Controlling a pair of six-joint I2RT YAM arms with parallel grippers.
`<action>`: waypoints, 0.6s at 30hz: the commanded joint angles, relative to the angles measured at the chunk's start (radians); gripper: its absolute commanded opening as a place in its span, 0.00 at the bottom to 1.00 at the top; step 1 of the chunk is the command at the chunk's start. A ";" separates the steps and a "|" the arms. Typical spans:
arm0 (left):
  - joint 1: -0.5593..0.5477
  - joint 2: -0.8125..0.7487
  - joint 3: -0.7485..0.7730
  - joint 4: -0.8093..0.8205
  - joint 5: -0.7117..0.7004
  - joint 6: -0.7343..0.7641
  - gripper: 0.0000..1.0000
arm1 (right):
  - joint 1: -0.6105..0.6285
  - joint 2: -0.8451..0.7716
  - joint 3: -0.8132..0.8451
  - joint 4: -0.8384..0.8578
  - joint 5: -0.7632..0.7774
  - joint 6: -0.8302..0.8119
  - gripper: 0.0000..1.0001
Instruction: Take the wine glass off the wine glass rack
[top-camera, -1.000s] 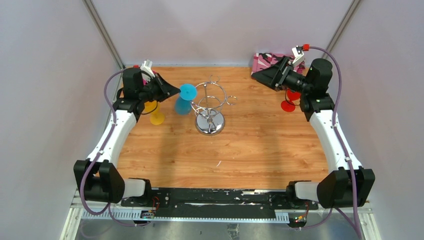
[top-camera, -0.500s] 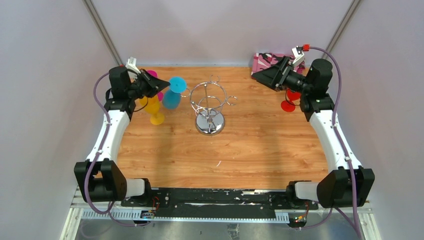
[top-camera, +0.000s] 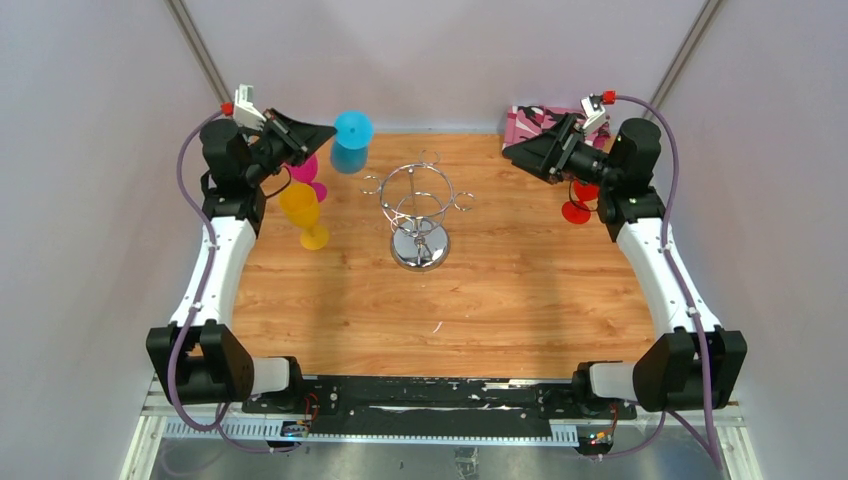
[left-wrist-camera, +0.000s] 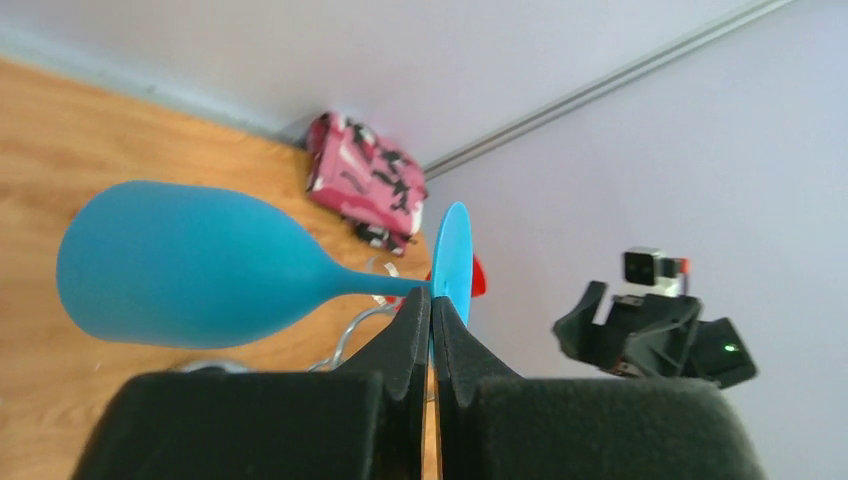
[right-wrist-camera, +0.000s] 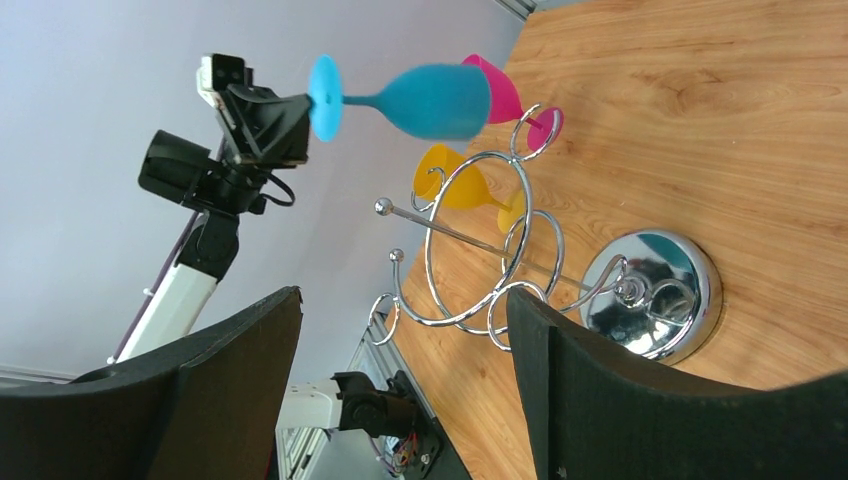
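The chrome wine glass rack (top-camera: 420, 214) stands mid-table on its round mirrored base; no glass hangs on it. It also shows in the right wrist view (right-wrist-camera: 640, 290). My left gripper (top-camera: 322, 131) is shut on the stem of a blue wine glass (top-camera: 350, 143), right at its foot, and holds it in the air, foot up, left of and behind the rack and apart from it. In the left wrist view the blue glass (left-wrist-camera: 190, 265) lies across the frame from my pinched fingertips (left-wrist-camera: 432, 305). My right gripper (top-camera: 520, 150) is open and empty at the back right.
A yellow glass (top-camera: 303, 210) and a magenta glass (top-camera: 310, 172) stand on the table under my left arm. A red glass (top-camera: 576, 208) stands under my right arm. A pink patterned bundle (top-camera: 530, 122) lies at the back right corner. Walls close in left, right and behind.
My left gripper has carried the blue glass away from the rack's ring, first leftward, then up and toward the back wall. The right arm has barely moved.
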 joint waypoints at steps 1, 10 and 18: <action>0.008 -0.025 0.050 0.251 0.047 -0.126 0.00 | -0.022 0.000 -0.013 0.030 -0.023 0.000 0.80; -0.006 -0.002 0.074 0.757 0.125 -0.386 0.00 | -0.033 0.009 -0.068 0.194 -0.032 0.005 0.80; -0.065 0.172 0.174 1.463 0.151 -0.899 0.00 | -0.036 0.066 -0.082 0.558 -0.124 0.119 0.80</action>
